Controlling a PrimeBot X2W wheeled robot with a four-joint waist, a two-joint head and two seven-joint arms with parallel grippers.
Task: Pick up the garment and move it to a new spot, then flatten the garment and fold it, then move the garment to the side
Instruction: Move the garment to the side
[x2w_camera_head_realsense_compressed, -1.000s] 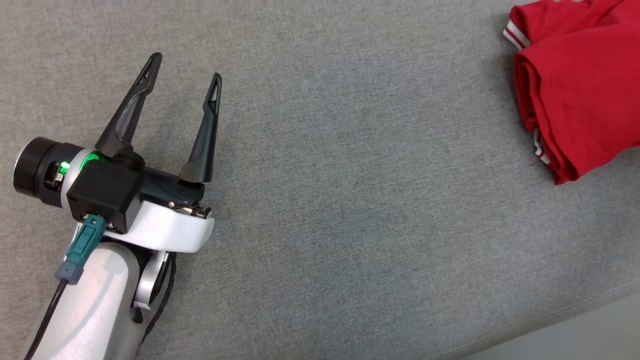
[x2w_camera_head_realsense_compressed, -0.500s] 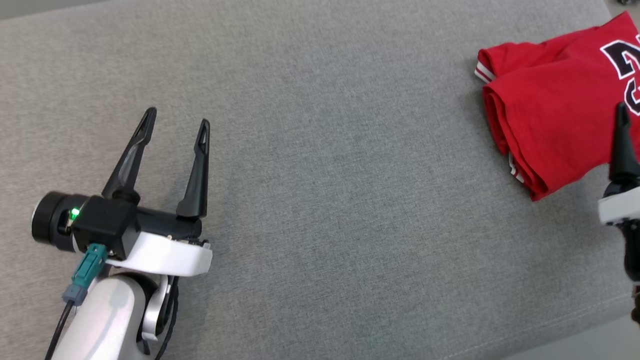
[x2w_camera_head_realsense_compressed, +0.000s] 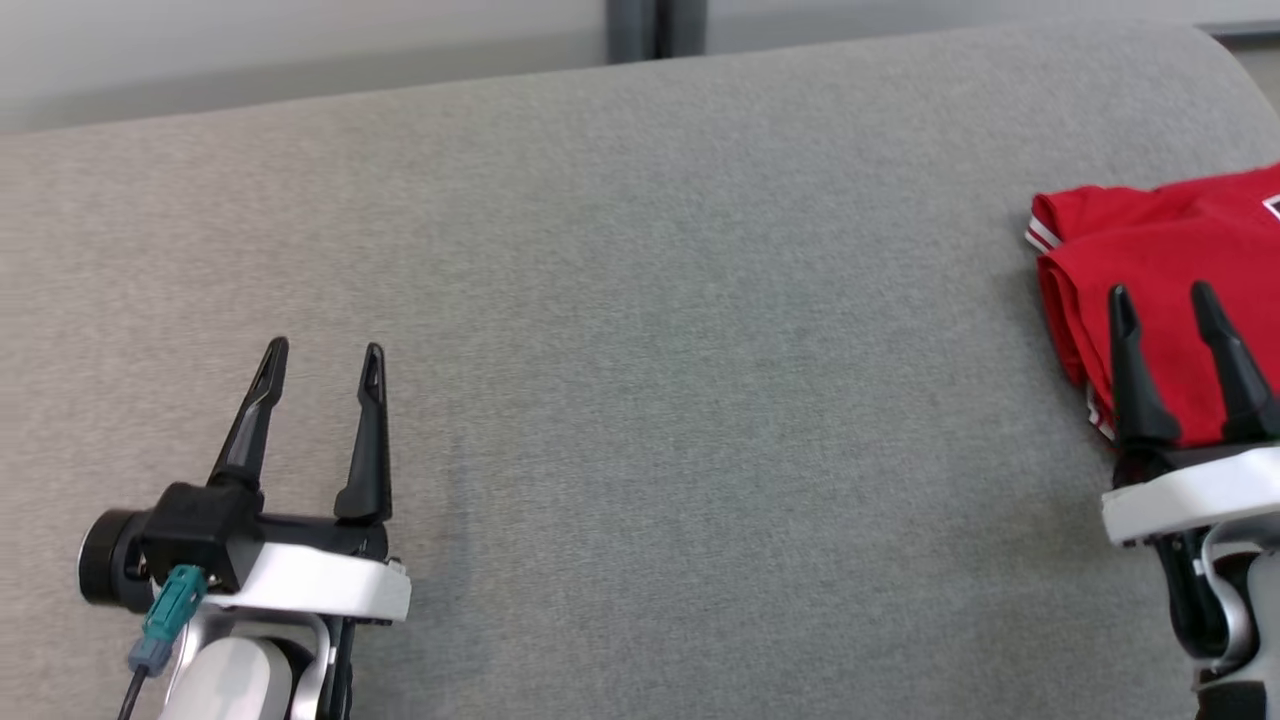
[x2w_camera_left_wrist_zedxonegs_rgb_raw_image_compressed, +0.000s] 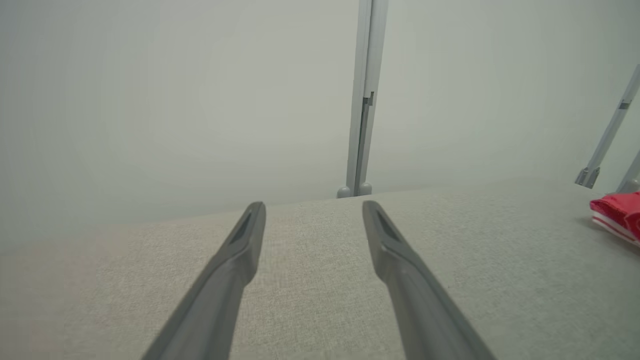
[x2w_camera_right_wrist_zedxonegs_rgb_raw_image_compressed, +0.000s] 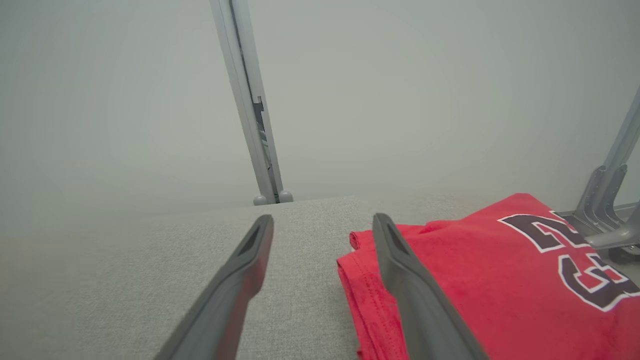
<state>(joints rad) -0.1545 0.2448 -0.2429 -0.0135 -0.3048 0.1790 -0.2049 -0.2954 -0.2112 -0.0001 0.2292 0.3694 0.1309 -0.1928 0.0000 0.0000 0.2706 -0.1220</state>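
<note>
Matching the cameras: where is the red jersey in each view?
Head view: red jersey at the right edge, mid-height.
Left wrist view: jersey corner at the far right edge.
Right wrist view: jersey lower right, number print showing.
Shared landmark: grey post behind the fabric surface.

The table (x2w_camera_head_realsense_compressed: 700, 400) is covered with grey woven cloth, matt and slightly rough. The garment (x2w_camera_head_realsense_compressed: 1160, 250) is soft red cloth, also matt (a stitched hem shows on its edge). The left gripper (x2w_camera_head_realsense_compressed: 322, 350) and right gripper (x2w_camera_head_realsense_compressed: 1160, 292) have dark matt plastic fingers (x2w_camera_head_realsense_compressed: 367, 440) above glossy white shells (x2w_camera_head_realsense_compressed: 320, 592). The post (x2w_camera_left_wrist_zedxonegs_rgb_raw_image_compressed: 362, 100) looks like smooth metal.
</note>
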